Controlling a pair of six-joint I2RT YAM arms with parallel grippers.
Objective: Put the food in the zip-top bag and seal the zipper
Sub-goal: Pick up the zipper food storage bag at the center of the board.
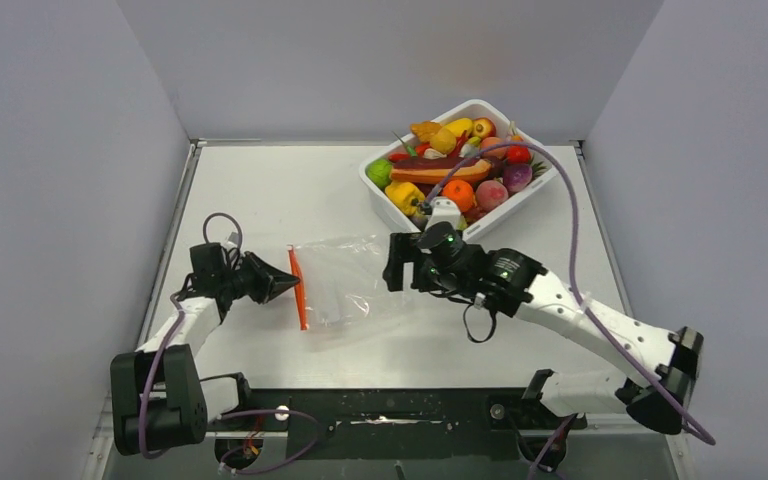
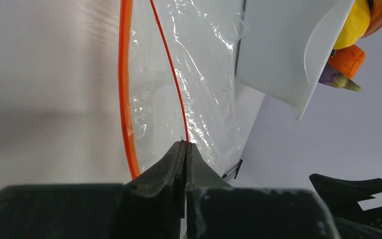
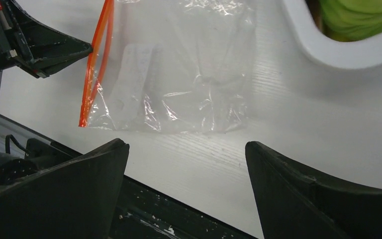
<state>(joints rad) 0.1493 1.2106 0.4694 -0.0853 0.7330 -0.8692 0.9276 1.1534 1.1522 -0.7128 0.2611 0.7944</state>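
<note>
Zip-top bag (image 1: 345, 285): clear, crinkled film lying flat on the white table (image 1: 260, 190), toward its near edge and between your two grippers. The mouth faces left. The table surface shows through the film.
Zipper (image 1: 298, 288): thin red-orange strip along the mouth. In the left wrist view its two tracks stand apart. The broader one lies on the table and the thinner one rises to the fingertips (image 2: 171, 162).
Left gripper (image 1: 290, 284): black wedge-shaped fingers tapering to a point, jaws pressed together on the raised zipper track about midway along it.
Left arm: base at the near left corner. The white link runs away from you and the wrist is turned so the gripper points right, at the bag mouth.
Right gripper (image 1: 397, 262): black wedge fingers, jaws spread wide with only bare table between them. It is high over the table at the bag's right edge and points left toward the bag.
Right arm: base at the near right. The white links reach left and away across the table, and a purple cable (image 1: 570, 230) arcs from the wrist over the tub.
Tub (image 1: 378, 192): white smooth plastic, rectangular with rounded corners, set at an angle at the far right, just beyond the right gripper.
Food (image 1: 457, 170): glossy plastic pieces heaped in the tub. You can pick out an orange ball (image 1: 458, 194), a yellow pepper (image 1: 404, 195), a long orange-red sausage shape (image 1: 440, 172), a green piece (image 1: 380, 172) and a purple piece (image 1: 517, 177).
</note>
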